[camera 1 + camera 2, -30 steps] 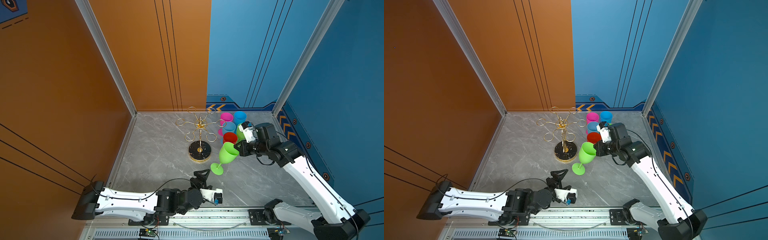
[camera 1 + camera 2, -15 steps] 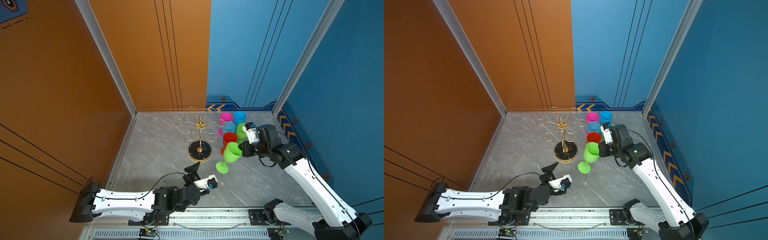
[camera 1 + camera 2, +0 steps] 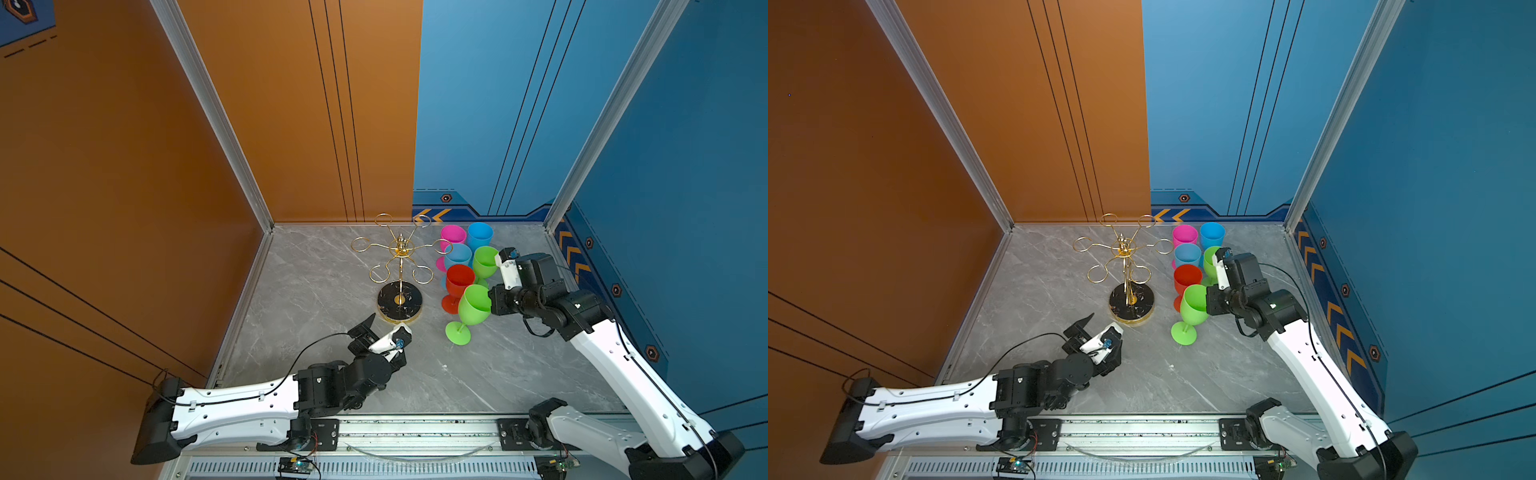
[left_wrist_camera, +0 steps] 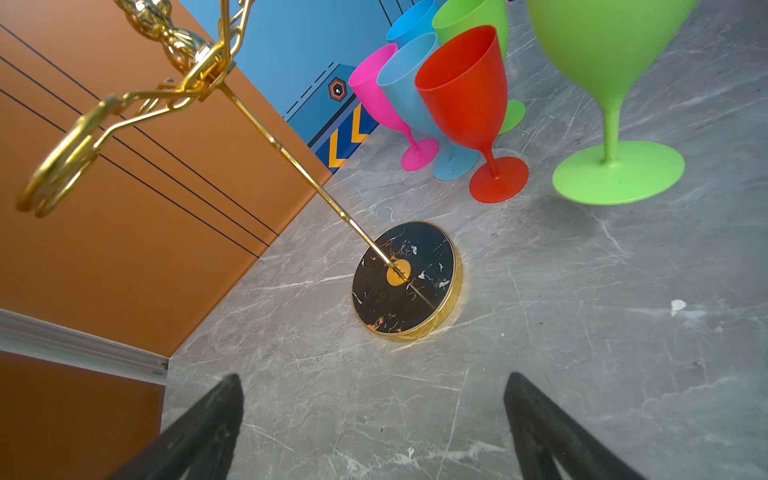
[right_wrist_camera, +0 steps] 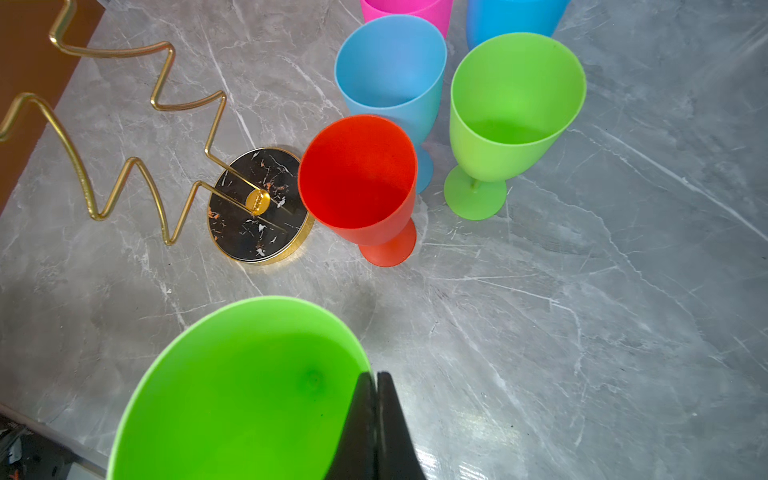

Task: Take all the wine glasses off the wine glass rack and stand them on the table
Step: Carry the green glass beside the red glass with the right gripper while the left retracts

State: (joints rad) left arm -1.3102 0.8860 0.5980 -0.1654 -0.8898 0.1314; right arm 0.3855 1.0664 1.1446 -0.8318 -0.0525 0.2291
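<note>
**Grey marbled bench bearing a rack and a cluster of coloured glasses**

The bench (image 3: 519, 374) is showing a grey, white-veined surface in both top views. The wine glass rack (image 3: 400, 301) is standing upright toward the back, its round black gold-rimmed base sitting flat on the stone. Just right of it, five glasses are standing on their feet in a tight cluster. The pink glass (image 3: 453, 235) and rear blue glass (image 3: 479, 232) are sitting furthest back. The nearer blue glass (image 3: 457, 254) and upright green glass (image 3: 484, 262) are standing in front of them, and the red glass (image 3: 459, 280) is standing closest to the base. The tilted green glass (image 3: 473, 305) is leaning in front of the cluster; whether its foot is touching the bench cannot be told. A small white fleck (image 4: 677, 306) is lying on the bare stone.
</note>
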